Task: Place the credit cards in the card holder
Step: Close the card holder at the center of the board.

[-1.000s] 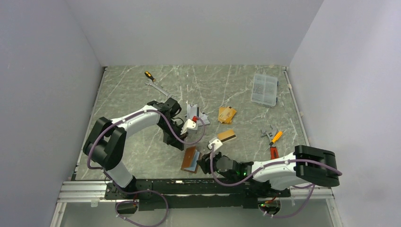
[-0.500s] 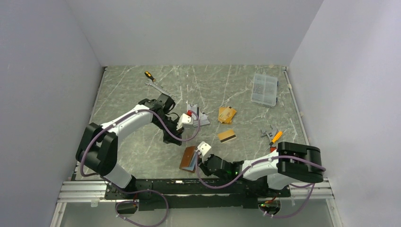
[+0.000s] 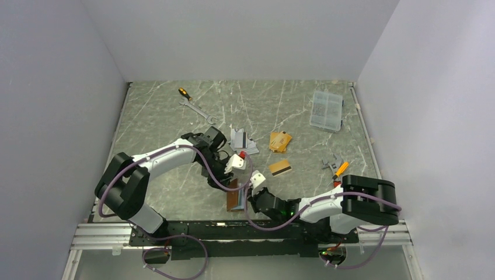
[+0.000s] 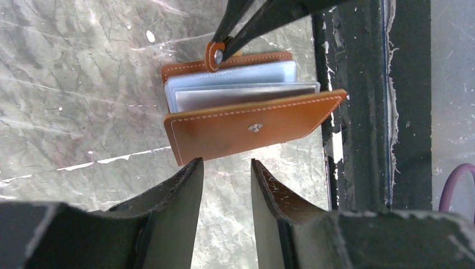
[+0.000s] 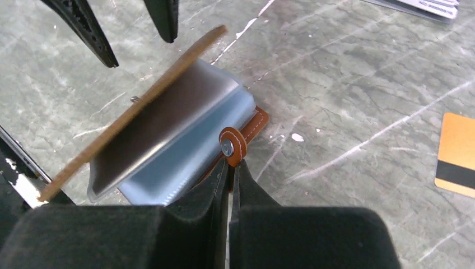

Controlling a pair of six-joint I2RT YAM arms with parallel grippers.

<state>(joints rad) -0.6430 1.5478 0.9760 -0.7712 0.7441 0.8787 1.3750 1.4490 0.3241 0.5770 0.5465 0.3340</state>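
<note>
While the right gripper is pinching the card holder's snap tab, the left gripper is hovering released, a frame-cropped gold card nearby.

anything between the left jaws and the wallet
Nothing visible. Only bare table lies between the left gripper and the wallet, whose cover stands ajar. The right gripper pinches its snap tab.

Tan card holder half-open, clear sleeves showing — gold, silver credit cards loose beyond.
</note>
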